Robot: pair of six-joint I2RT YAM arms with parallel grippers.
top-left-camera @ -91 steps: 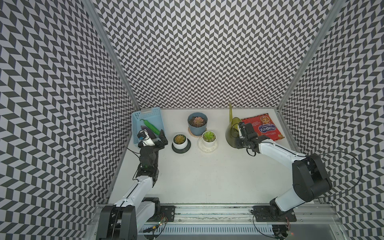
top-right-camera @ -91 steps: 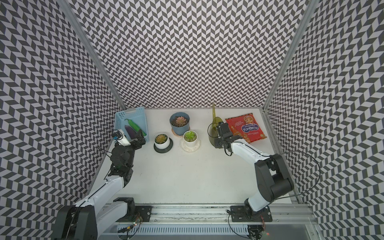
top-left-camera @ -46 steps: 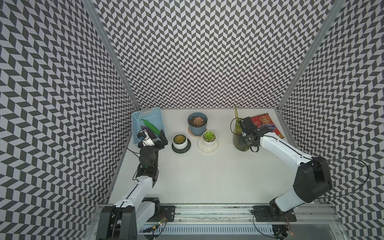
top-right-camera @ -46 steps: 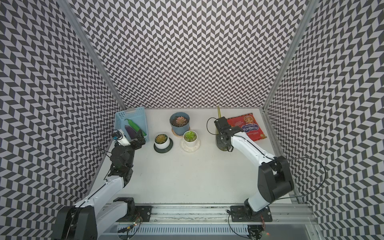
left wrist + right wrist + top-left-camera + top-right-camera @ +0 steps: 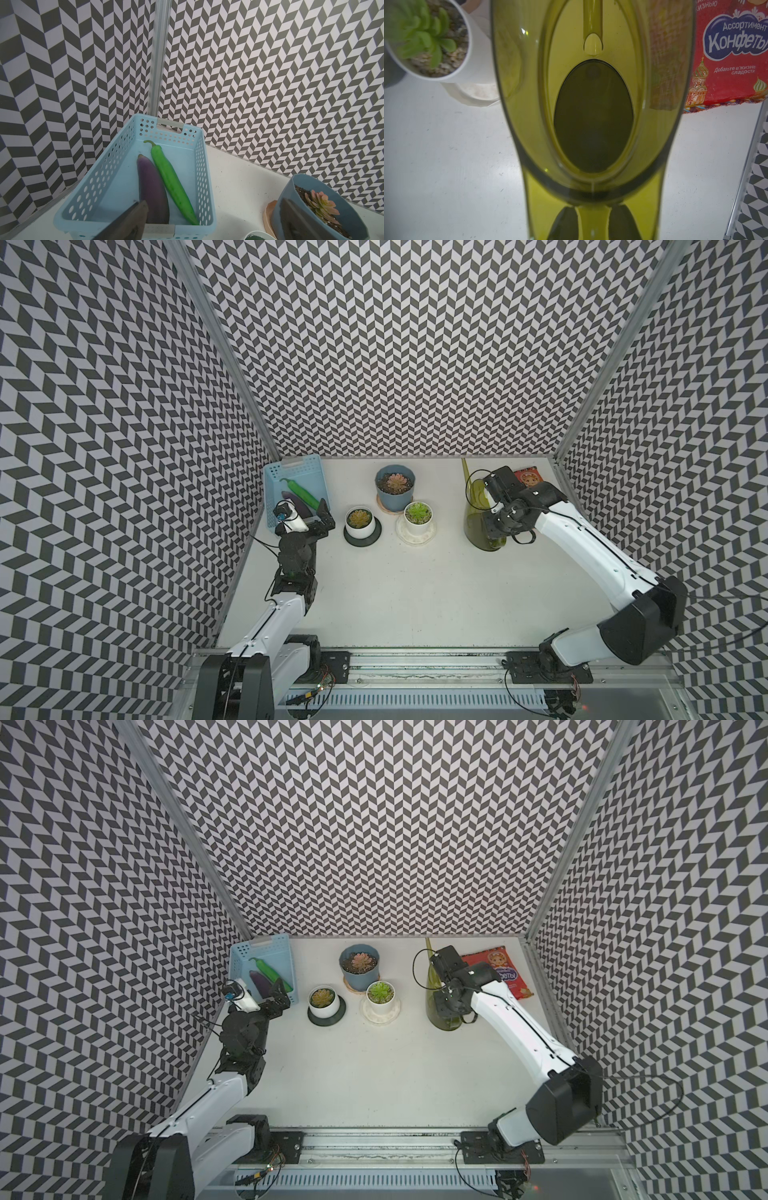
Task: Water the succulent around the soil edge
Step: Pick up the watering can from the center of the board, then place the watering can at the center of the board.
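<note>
Right gripper (image 5: 592, 226) was closed on watering can (image 5: 476, 514) handle, can upright, green succulent (image 5: 417, 512) stood beside it, left gripper (image 5: 212, 218) was wide open, empty, blue basket (image 5: 112, 164) ahead.

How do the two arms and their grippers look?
Both the left arm and right arm have white links, black joints and thin black cables. The left gripper and right gripper are black.

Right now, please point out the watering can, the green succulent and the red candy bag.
watering can (image 5: 476, 526): in a top view, lower part of its body.
green succulent (image 5: 417, 512): in a top view, centre of the rosette.
candy bag (image 5: 513, 979): in a top view, its printed front.
</note>
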